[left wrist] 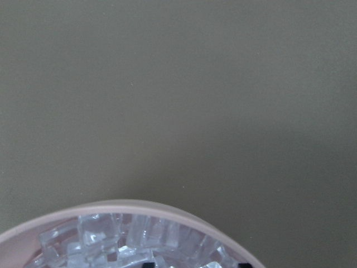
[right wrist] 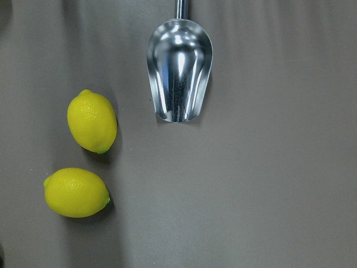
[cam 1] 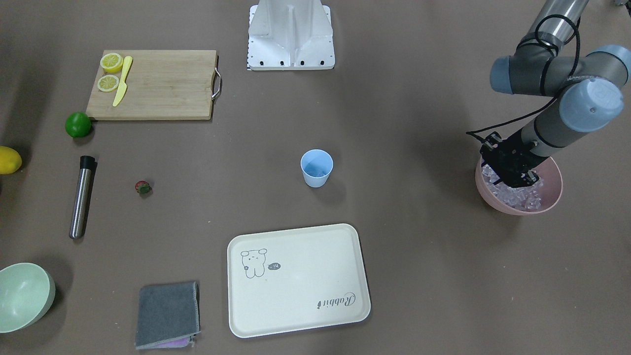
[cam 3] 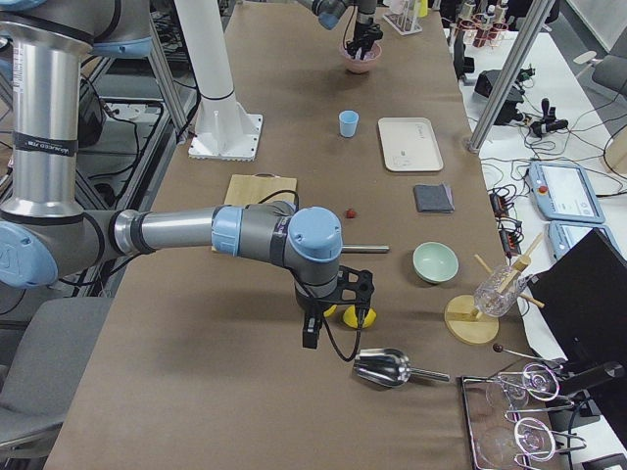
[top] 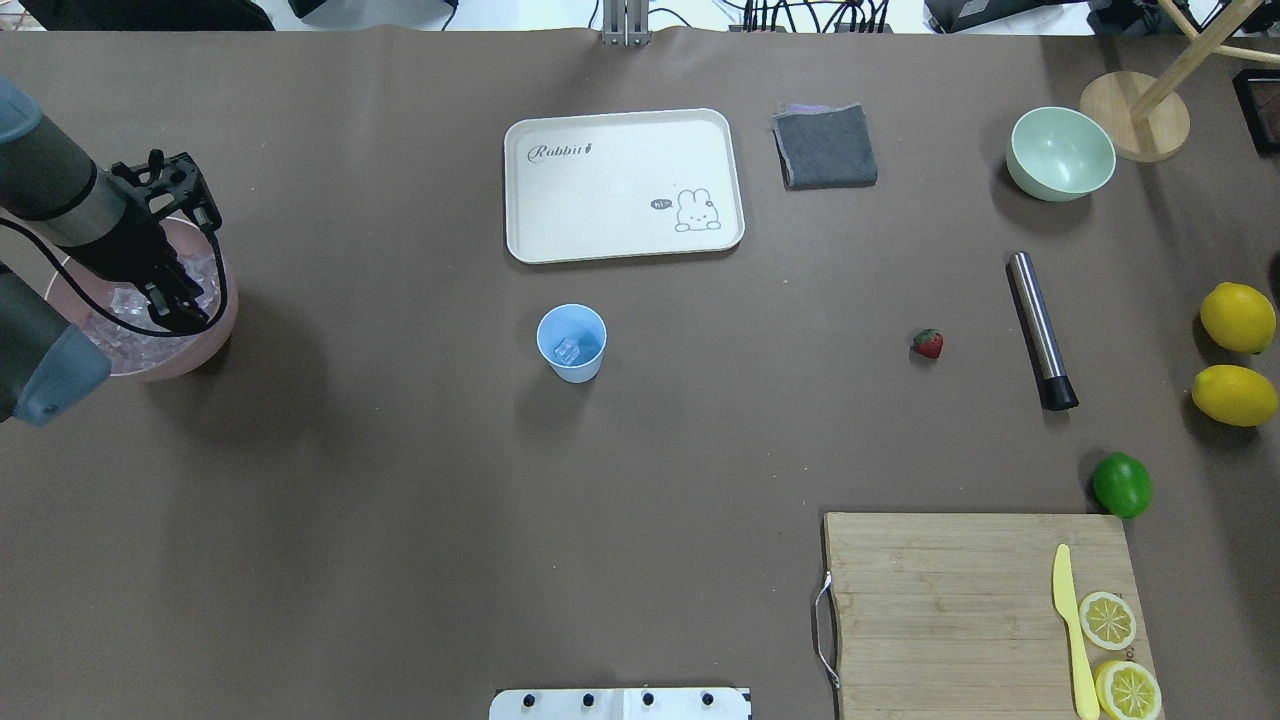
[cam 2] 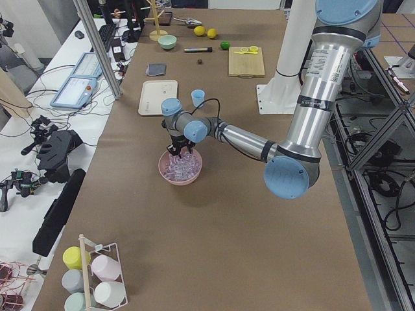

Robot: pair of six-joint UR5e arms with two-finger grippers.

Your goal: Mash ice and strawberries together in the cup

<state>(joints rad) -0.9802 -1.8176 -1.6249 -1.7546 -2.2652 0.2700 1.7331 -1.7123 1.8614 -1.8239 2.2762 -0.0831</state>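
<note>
Pink bowl (top: 226,318) at left edge full of ice (left wrist: 100,234), left gripper (cam 1: 520,180) spread inside; cup (top: 576,372) holds one cube; right gripper (cam 3: 311,338) can't tell.

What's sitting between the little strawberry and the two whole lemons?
A steel rod with a black end lies between the strawberry and the lemons, touching neither; the overhead view shows it best.

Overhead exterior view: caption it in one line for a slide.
Left gripper down in the pink bowl of ice; the blue cup holds some ice, the strawberry lies apart.
</note>
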